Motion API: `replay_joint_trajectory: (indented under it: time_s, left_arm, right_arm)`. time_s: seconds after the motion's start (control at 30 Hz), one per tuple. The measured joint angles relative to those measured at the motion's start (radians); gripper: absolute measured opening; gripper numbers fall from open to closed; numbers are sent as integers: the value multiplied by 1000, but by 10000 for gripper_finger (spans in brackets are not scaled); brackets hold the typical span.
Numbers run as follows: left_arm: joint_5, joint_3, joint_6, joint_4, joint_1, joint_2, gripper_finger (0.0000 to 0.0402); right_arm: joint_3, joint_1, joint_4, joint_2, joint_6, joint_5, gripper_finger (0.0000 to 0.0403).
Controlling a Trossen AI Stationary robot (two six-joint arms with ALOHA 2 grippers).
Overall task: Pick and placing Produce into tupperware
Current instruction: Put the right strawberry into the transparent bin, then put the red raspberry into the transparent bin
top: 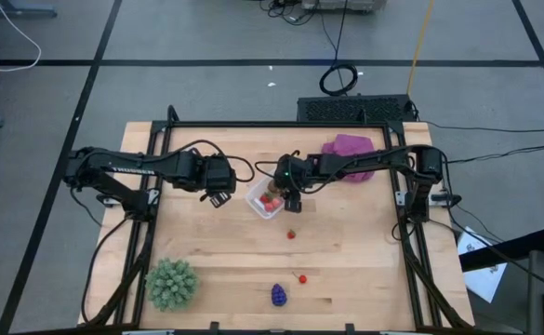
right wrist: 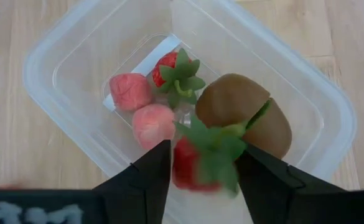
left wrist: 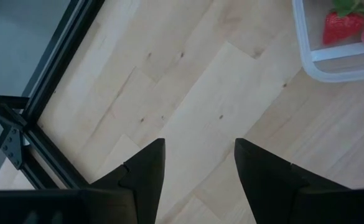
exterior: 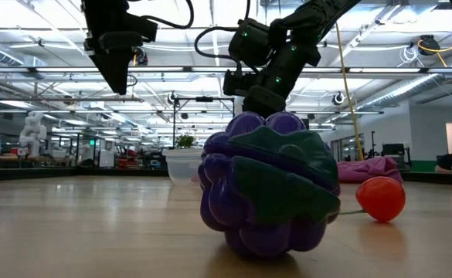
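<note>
The clear tupperware [top: 264,200] stands on the table's middle. In it lie a brown oval [right wrist: 244,106], two pink pieces [right wrist: 130,91] and a strawberry [right wrist: 172,71]. My right gripper [right wrist: 203,168] hangs over the tub, pointing down, fingers apart. A second strawberry [right wrist: 194,165], blurred, shows between its fingertips above the tub's floor. My left gripper [left wrist: 199,149] hovers open above bare wood left of the tub [left wrist: 331,62]. Two red pieces [top: 291,234] [top: 301,277] and the purple grape bunch [top: 278,295] lie on the table nearer the front edge. My right gripper has its fingers on either side of the blurred strawberry [right wrist: 188,174], coming from above and slanting down into the tub. Whether the fingers touch it I cannot tell.
A green spiky plant [top: 171,284] stands at the front left corner. A magenta cloth [top: 351,154] lies at the far right, under the right arm. In the low view the grape bunch [exterior: 264,193] fills the foreground, a red piece [exterior: 380,198] beside it.
</note>
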Motion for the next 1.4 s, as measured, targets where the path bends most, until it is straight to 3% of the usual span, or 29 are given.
replay_joint_trajectory:
  time_s: [0.27, 0.53, 0.87, 1.0, 1.17, 1.4]
  left_arm:
    - [1, 0, 0, 0, 0, 0, 198]
    - [3, 0, 1, 10, 0, 0, 198]
    - [121, 0, -16, 52, -32, 1, 198]
    - [199, 0, -28, 174, -100, 1, 198]
    - [236, 1, -1, 463, -232, 23, 198]
    - [263, 5, 48, 793, -362, 198, 198]
  right_arm:
    - [0, 0, 4, 0, -22, 0, 210]
    - [40, 0, 7, -34, -58, 7, 214]
    - [121, 59, -266, -211, -2, 8, 215]
    - [121, 80, -351, -313, 60, 9, 215]
    - [121, 82, -372, -443, 112, 9, 215]
    - [121, 77, -308, -568, 114, 9, 215]
